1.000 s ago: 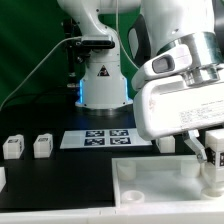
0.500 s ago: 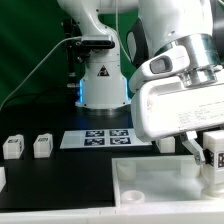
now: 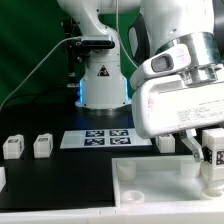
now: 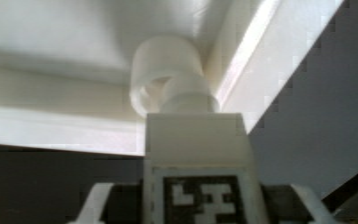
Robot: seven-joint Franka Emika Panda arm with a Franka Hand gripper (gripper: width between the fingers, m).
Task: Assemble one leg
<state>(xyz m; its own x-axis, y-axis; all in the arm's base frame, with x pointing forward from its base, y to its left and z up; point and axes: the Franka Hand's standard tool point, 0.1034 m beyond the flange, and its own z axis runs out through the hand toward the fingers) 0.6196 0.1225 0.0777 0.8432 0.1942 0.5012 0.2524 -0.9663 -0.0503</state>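
My gripper (image 3: 212, 160) is shut on a leg (image 3: 214, 150), a white block with a black-and-white tag, at the exterior view's right. It holds the leg upright over the right corner of the large white tray-like part (image 3: 150, 182). In the wrist view the leg (image 4: 197, 135) runs from between my fingers (image 4: 101, 203) to its rounded end, which sits at the tray's inner corner (image 4: 220, 60). I cannot tell whether the end touches it. The gripper (image 4: 197, 208) shows the tag facing the camera.
Two loose legs (image 3: 13, 147) (image 3: 43, 146) lie at the exterior view's left, and another (image 3: 165, 144) lies behind the tray. The marker board (image 3: 100, 138) lies in front of the robot base (image 3: 103, 85).
The gripper and the held leg have shifted only very slightly. Nothing else has moved.
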